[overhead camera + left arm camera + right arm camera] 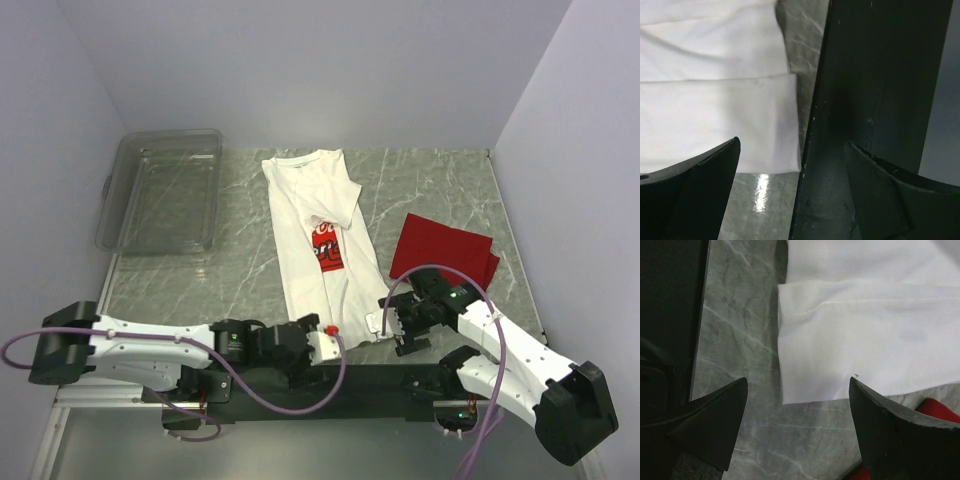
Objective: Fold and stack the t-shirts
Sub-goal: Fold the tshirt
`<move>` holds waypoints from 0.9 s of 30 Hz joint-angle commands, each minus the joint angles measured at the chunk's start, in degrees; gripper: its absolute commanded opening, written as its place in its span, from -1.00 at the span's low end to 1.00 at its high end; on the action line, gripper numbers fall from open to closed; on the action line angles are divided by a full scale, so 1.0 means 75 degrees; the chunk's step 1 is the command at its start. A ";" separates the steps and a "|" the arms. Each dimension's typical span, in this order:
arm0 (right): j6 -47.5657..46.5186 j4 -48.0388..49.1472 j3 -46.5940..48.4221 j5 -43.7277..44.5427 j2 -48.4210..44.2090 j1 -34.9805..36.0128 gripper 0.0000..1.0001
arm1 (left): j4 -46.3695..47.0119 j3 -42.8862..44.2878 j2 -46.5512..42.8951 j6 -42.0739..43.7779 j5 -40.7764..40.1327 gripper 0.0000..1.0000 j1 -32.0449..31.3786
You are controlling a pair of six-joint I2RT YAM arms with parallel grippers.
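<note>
Hands apart, both empty: left hand [792, 146] at near-left hem corner, right hand [798, 382] at near-right one. I see white t-shirt [315, 215] flat on tabletop [430, 180], long axis running away from bases, hem toward me. Folded red t-shirt [440, 250] beside it, nearer right hand. Can't tell layer count at hem; chest print half covered by fold.
</note>
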 commanded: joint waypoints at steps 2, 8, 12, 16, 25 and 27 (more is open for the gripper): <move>-0.0368 0.0275 0.0044 -0.0253 0.0161 -0.0034 0.74 | 0.0220 0.0209 0.0870 0.0367 -0.0591 0.80 -0.0344; -0.0251 0.0557 -0.0096 -0.0159 0.0278 -0.0058 0.72 | 0.0290 0.0279 0.1573 0.0555 -0.0978 0.68 -0.0344; -0.0134 0.0697 -0.0108 -0.0194 0.0407 -0.0058 0.69 | 0.0360 0.0314 0.1785 0.0649 -0.1247 0.63 -0.0344; -0.0005 0.0675 0.0008 -0.0217 0.0524 -0.0104 0.65 | 0.0442 0.0256 0.1751 0.0614 -0.1458 0.58 -0.0344; 0.3751 0.0988 0.3240 -0.1471 0.1752 -0.2118 0.62 | 0.0466 0.0080 -0.0510 -0.0861 -0.3516 0.99 -0.0320; 0.5369 0.1271 0.4489 -0.1506 0.3004 -0.2330 0.57 | 0.0384 0.0127 -0.0896 -0.1400 -0.3929 0.99 -0.0250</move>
